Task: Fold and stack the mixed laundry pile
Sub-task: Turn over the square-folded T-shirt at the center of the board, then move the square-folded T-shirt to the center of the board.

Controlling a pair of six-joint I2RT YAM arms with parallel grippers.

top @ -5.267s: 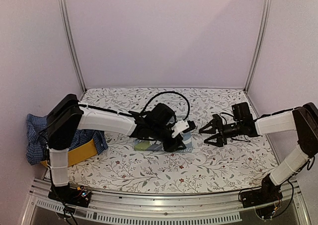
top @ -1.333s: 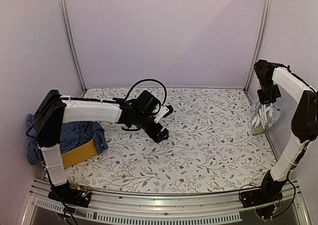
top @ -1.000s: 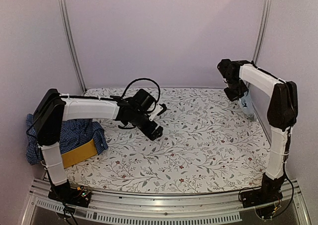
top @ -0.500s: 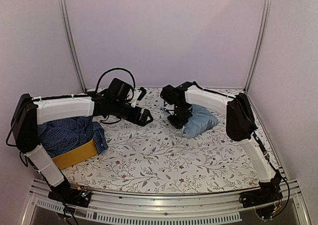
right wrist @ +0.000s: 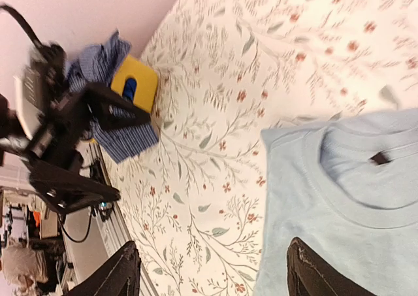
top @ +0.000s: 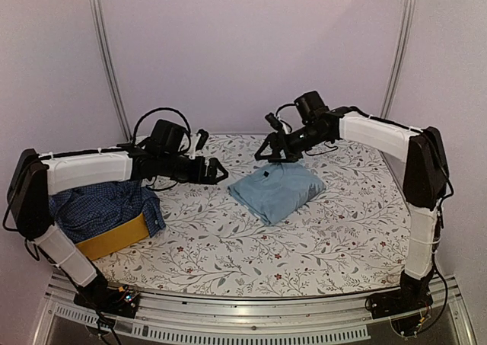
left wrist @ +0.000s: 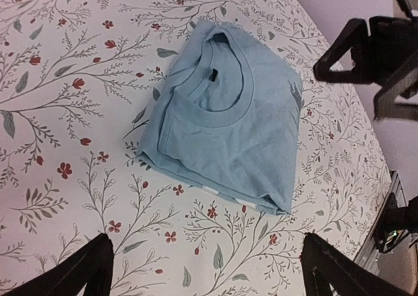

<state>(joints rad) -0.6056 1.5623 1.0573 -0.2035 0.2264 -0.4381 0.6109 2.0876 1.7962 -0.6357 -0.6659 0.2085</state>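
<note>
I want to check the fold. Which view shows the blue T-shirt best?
Left wrist: the T-shirt lies whole and close, neckline up, with all its folded edges visible. Top external also shows the T-shirt whole, but small and far off. Right wrist catches only the neck end of the T-shirt, cut off by the frame.

Shows a floral cover [top: 319, 231] lying flat from wall to wall, white with grey-green sprigs and small red flowers. Has a yellow basket [top: 114, 237] at the left edge of the cover, toward the front. Backed and flanked by plain lilac walls [top: 251, 48], with two metal posts [top: 107, 63] in the rear corners. Edged in front by a slotted metal rail [top: 243, 314].
</note>
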